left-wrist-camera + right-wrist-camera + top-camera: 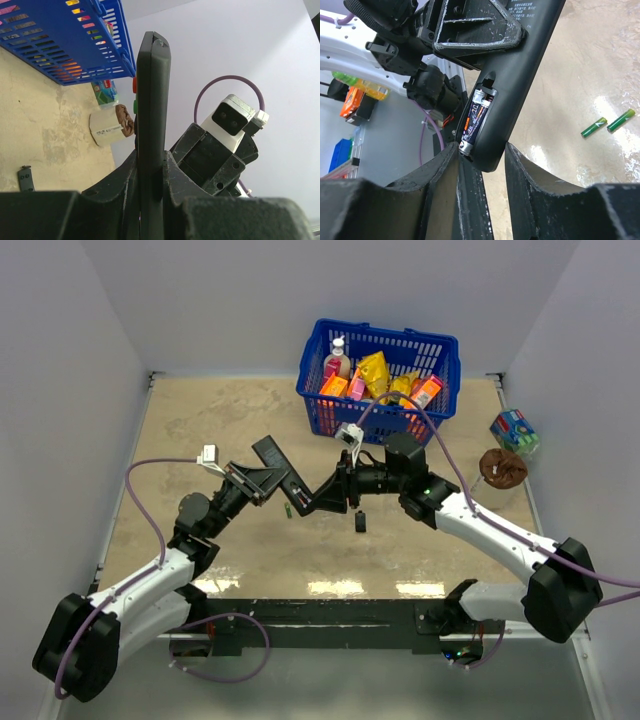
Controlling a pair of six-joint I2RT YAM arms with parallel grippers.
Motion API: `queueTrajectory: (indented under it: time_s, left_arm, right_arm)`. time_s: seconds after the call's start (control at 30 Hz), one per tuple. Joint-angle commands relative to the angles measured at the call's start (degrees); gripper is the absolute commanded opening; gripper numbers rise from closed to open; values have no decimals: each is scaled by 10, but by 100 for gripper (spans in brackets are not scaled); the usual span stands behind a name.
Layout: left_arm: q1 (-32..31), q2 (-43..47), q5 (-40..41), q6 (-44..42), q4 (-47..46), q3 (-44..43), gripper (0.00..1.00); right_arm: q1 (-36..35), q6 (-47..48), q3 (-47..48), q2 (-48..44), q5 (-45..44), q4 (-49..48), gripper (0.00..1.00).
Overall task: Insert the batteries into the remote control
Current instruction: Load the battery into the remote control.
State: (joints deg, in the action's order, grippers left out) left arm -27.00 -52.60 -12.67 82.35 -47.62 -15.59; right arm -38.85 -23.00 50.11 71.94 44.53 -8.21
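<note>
**Item: remote control (522, 85).** Slim black bar, raised off the worktop (580, 60). Its long axis slants from the upper right of the right wrist view down to lower centre. The open battery compartment (488, 100) faces that camera, and one dark-labelled cell (474, 120) sits in its left slot.

**Left pincer (150, 175).** Narrow, clamped on the remote's front and back faces. In the left wrist view the bar stands edge-on at frame centre.

**Right pincer (481, 150).** Its fingers straddle the remote's lower end, one on each side and very close. The pictures do not show whether they press on it.

**Green batteries (593, 128).** Two, lying flat on the worktop at the right edge of the right wrist view. They lie just beside each other, both axes tilted up to the right, and sit well apart from the compartment.

**Governing relation.** The batteries lie to the left of the right pincer and below the remote. The right arm is probably the one to collect them, since the left is occupied. A likely grasp sets the jaws across a battery's short width and then turns the battery's axis to match the slot.
</note>
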Motion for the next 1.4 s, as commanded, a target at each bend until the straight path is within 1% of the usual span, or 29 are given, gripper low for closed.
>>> queueTrajectory:
  time_s: [0.0,0.23,0.4,0.63,1.0,1.2,1.37]
  left_arm:
    - [3,0,-11,12,-51,-24,0]
    - [3,0,-12,12,-55,-26,0]
    - [3,4,-6,4,-45,-29,0]
    - [3,20,4,-26,-3,-44,0]
    - [2,21,9,-28,4,-50,0]
    - [0,16,1,-39,3,-55,0]
    - [-3,14,-3,-57,2,-64,0]
  right_arm:
    - [0,2,7,0,20,-18,37]
    - [0,-1,19,5,20,-19,33]
    - [0,-1,25,7,14,-16,33]
    - [-2,-1,33,6,13,-11,34]
    - [-18,2,46,11,2,-3,34]
    - [-20,-9,54,11,-13,-1,33]
    - [-30,-5,81,23,-55,46,31]
